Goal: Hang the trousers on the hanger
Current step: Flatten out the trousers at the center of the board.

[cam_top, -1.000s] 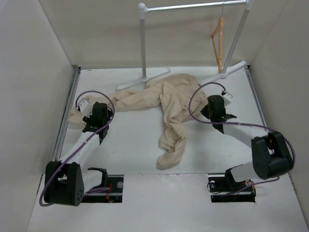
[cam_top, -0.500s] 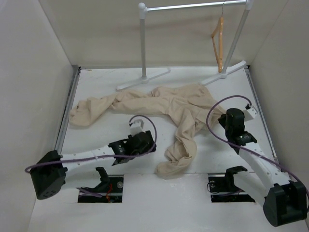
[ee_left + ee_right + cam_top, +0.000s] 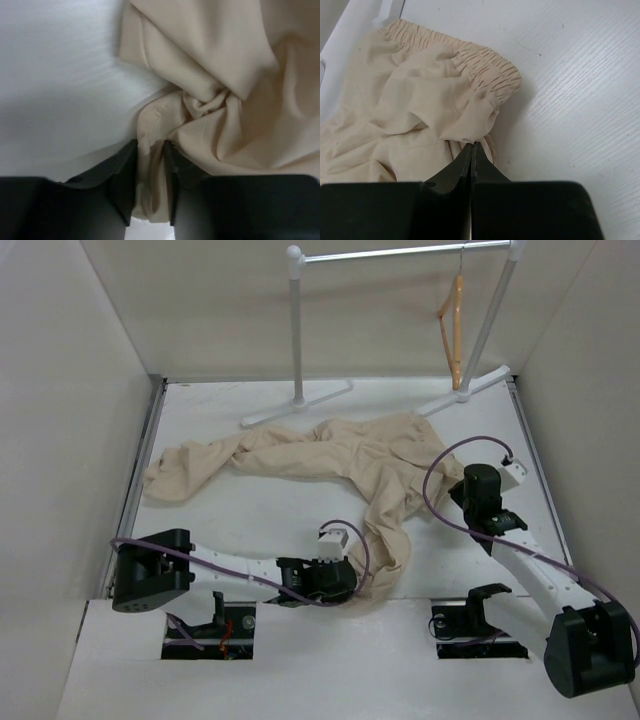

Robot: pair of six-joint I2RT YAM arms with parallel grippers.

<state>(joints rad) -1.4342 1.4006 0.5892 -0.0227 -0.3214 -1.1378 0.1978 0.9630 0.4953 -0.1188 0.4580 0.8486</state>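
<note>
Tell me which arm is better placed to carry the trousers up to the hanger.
Right, probably. The right hand pinches the trousers by the waistband, on the hanger's side of the table; the left hand grips a leg end at the near edge.

A flat white table (image 3: pixel 250 515) carries crumpled beige soft cloth trousers (image 3: pixel 340 455), one leg stretched toward the left wall and the other toward the near edge. A white-and-silver garment rack (image 3: pixel 297 390) seemingly stands at the far end.
</note>
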